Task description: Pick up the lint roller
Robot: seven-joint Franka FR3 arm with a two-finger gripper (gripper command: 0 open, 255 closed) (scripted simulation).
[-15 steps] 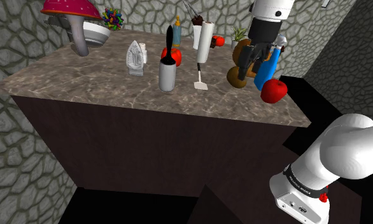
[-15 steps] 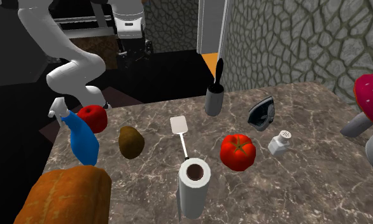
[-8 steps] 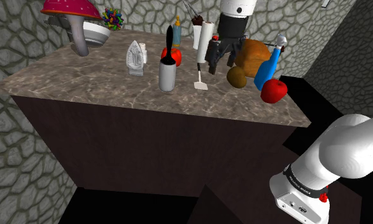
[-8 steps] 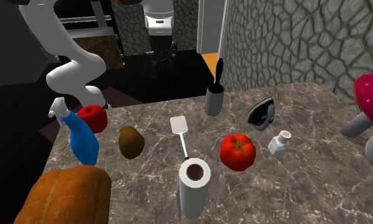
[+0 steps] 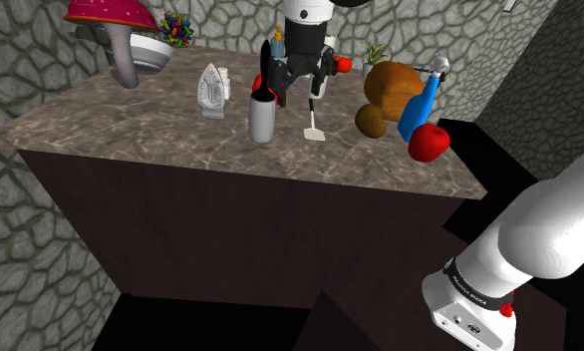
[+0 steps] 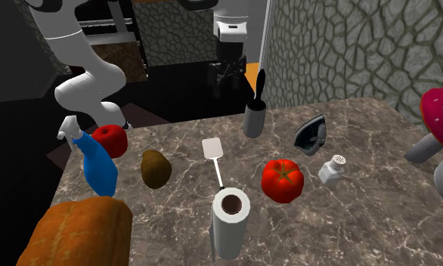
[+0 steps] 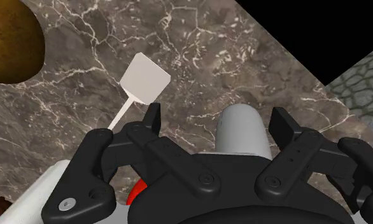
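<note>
Marble counter (image 5: pixel 131 130): tool (image 7: pixel 219 121) spread open, hanging just above lint roller (image 5: pixel 261 118), no contact w/ it.

Shoulder view: taken from beside arm (image 5: pixel 539 249), faced down over table (image 5: pixel 131 125). Second exterior view: taken from across table, set near, faced back at arm. Wrist view: taken from hand, pointed down at tabletop, very near. Spatula (image 5: pixel 313 134) and lint roller (image 5: pixel 262 115) seen in all three.

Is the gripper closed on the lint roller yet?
No, the gripper is open, its fingers standing apart and clear of the lint roller.
</note>
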